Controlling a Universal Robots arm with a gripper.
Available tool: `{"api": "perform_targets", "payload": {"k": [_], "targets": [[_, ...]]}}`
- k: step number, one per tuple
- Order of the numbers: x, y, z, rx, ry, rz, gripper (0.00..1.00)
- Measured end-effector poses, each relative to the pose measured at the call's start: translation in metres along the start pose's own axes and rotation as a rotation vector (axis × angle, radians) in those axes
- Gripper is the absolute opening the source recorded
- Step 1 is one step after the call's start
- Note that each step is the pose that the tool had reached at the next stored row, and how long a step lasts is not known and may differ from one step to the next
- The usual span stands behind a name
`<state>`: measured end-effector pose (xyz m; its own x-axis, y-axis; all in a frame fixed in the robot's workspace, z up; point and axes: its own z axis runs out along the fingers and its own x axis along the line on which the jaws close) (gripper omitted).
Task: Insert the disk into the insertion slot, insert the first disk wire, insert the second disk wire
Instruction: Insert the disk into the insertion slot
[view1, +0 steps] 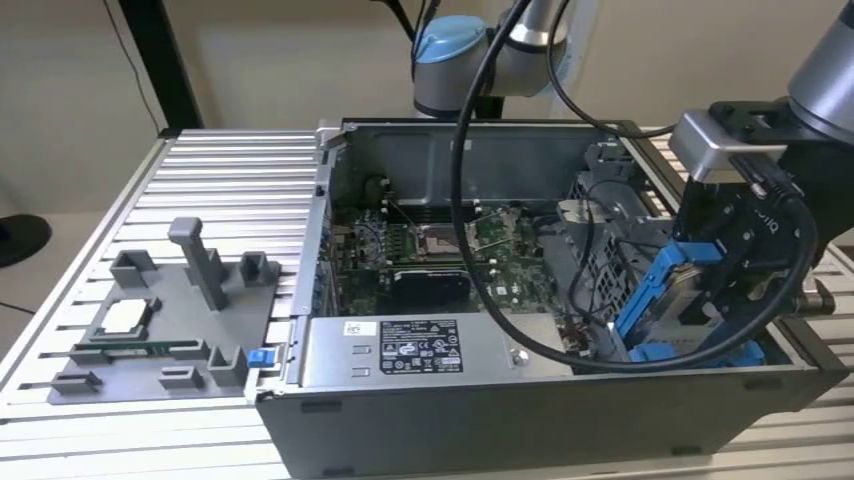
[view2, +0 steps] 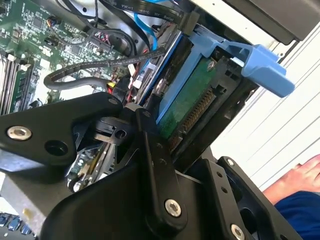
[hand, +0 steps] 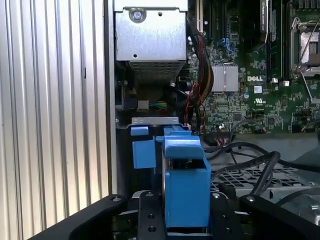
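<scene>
Hand (hand: 186, 222): black metal jaws, closest to the lens in both wrist views, clamped on either side of the blue carrier; in the exterior view it hangs over the case corner on that view's right
Disk (view1: 678, 292): flat silver-grey hard drive clipped in a bright blue plastic carrier frame, held about upright, with its lower end at the mouth of the bay and its upper end well above the case rim
Insertion slot (view1: 674, 353): narrow grey sheet-metal bay with bright blue plastic rails, just beside the long silver box with the black-and-white sticker (view1: 400, 350); I cannot tell whether the disk touches the rails yet
Wires: thin blue cable (view2: 144, 27) and thick black cable (view2: 75, 75) lie loose over the green motherboard (view2: 35, 30), apart from the disk's connector row
Setting: dark grey open computer case (view1: 534, 410) on the ribbed aluminium worktop (view1: 227, 170); a person's blue sleeve (view2: 295, 212) is near the edge
Step in hand: the first one by my reckoning, disk into slot, begun but not seated; neither wire plugged
Calls for: I'd judge the disk must stay upright so the carrier edges meet the rails squarely, then a straight, gentle push, with the cables kept from getting pinched
</scene>
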<state>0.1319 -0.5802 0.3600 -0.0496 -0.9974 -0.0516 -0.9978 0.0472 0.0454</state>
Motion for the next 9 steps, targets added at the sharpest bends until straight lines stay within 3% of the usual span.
{"api": "perform_targets", "payload": {"k": [3,9], "targets": [[-0.0001,0.0002,-0.0037,-0.0018,-0.0002,0.000,1.00],[-0.0012,0.0012,-0.0276,-0.0044,-0.0004,0.000,1.00]]}}
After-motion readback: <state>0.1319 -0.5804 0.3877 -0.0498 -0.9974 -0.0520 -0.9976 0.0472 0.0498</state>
